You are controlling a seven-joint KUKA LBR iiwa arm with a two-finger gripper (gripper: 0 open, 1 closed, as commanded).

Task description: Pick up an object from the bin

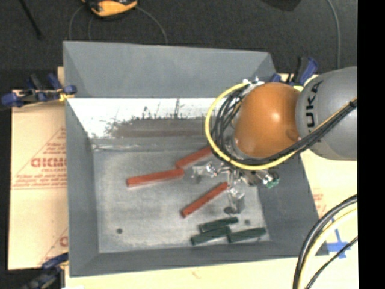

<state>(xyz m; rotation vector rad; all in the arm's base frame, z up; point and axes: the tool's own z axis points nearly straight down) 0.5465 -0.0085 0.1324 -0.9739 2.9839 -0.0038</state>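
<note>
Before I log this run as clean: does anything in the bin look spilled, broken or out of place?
Nothing stands out. Three red bars lie loose on the floor of the bin, and dark green bars rest by its near wall. The gripper hangs above the lowest red bar. Only dark scuffs mark the back wall.

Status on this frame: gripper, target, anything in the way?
Gripper in bin's right half, over upper end of short red stick. Long red stick just left of it. Dark green bars toward front wall, close together.
</note>
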